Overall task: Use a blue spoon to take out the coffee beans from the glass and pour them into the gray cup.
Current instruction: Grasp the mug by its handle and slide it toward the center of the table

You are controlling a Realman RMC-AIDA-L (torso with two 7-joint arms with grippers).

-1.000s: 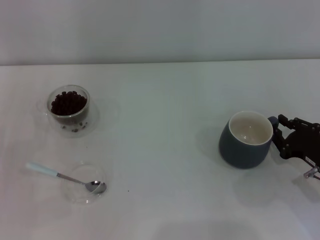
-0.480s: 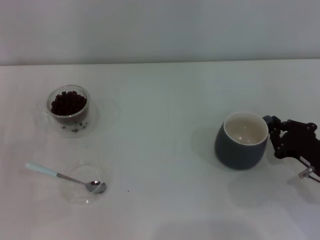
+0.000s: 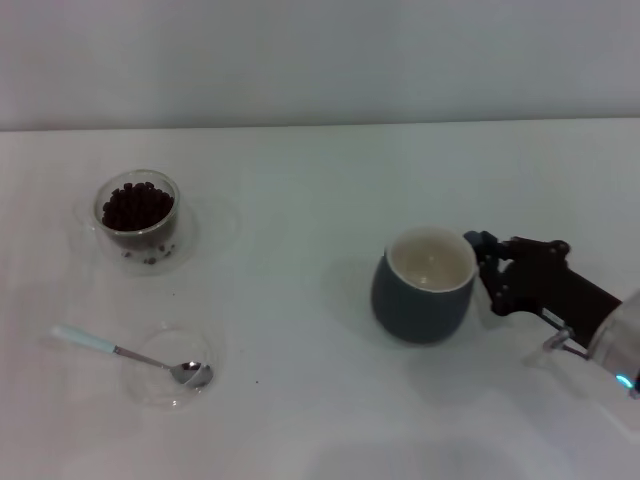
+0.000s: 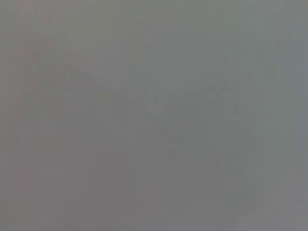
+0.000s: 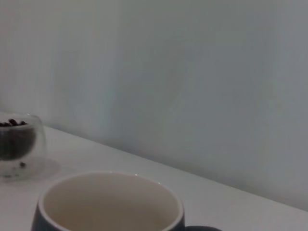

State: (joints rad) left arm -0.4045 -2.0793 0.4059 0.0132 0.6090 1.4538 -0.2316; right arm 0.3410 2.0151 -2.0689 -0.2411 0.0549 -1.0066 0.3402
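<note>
— Two vessels and one spoon on a white desk (image 3: 320, 200); what lies nearest?

— Nearest, on the left side, the spoon (image 3: 130, 354). Its shiny silver bowl rests in a shallow clear dish (image 3: 165, 367) whose rim is faint and hard to trace. The pale blue handle sticks out past the rim. The spoon's long axis runs slantwise, handle to the far left, bowl to the near right.

— And the right side?

— The right hand (image 3: 487, 272) comes in there, black and jointed, its arm cut off by the picture's edge. It sits at the handle side of the cup (image 3: 422, 287). The fingers are nearly closed and grip the handle, which is partly hidden behind them. From the right wrist, only the cup's rim, cream inside, a little of its dark outer wall and the top of its handle show; the rest is cut off.

— The cup's shape?

— Rounded, dark slate gray outside, matte, standing upright, mouth up, near the middle of the desk.

— Farther back?

— The glass (image 3: 138, 216) at far left, clear and double-walled, upright, heaped with dark oval beans (image 3: 136, 205). A few beans seem to show low in its wall. It stands well apart from the cup.

— The left hand?

— Out of sight; its wrist camera shows only flat gray.
</note>
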